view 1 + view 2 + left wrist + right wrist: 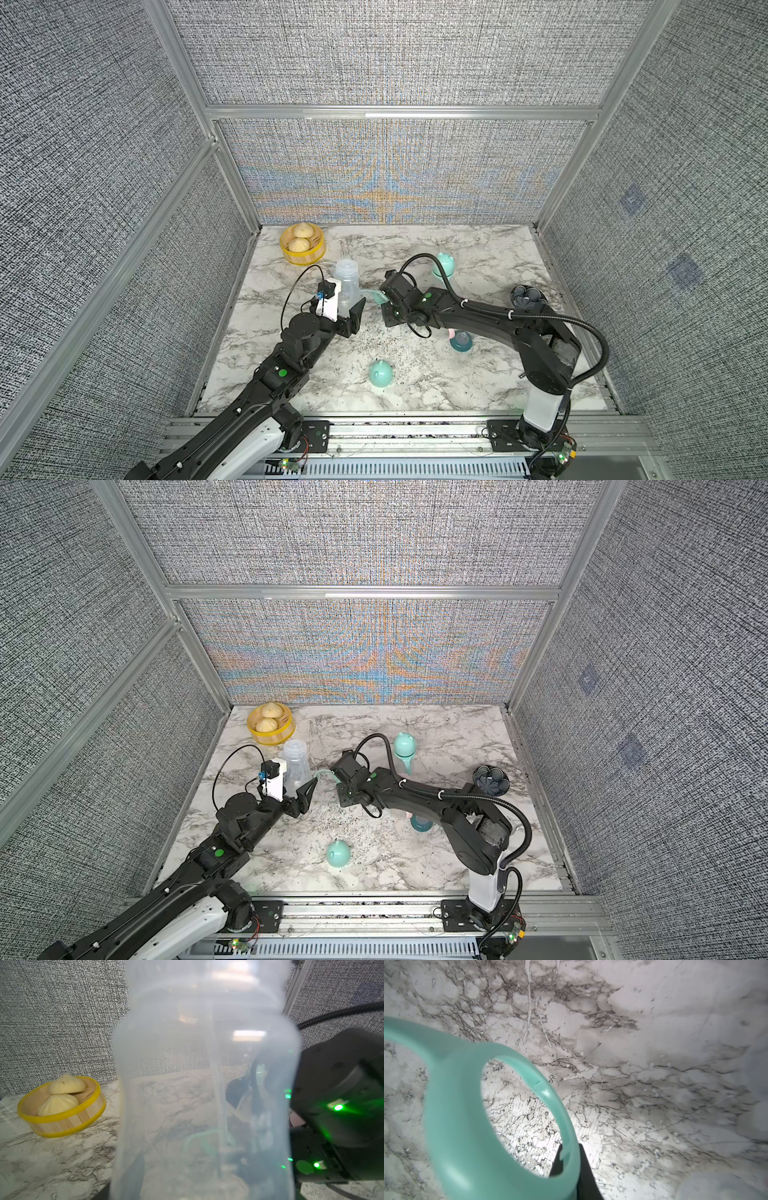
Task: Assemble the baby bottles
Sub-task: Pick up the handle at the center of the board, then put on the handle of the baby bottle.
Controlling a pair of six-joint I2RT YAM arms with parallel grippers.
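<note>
I see the marble table [436, 395] carrying a steamer [309, 257] of buns [299, 244] in its far left corner, a bowl [524, 294] at the right edge, a capped bottle [444, 266] standing toward the back, a loose cap [380, 372] near the front, and a half-hidden bottle [461, 341] right of centre.

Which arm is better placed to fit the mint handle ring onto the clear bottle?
Right. The right gripper is shut on the mint handle ring, close beside the clear bottle; the left gripper is busy, clamped on that bottle.
</note>
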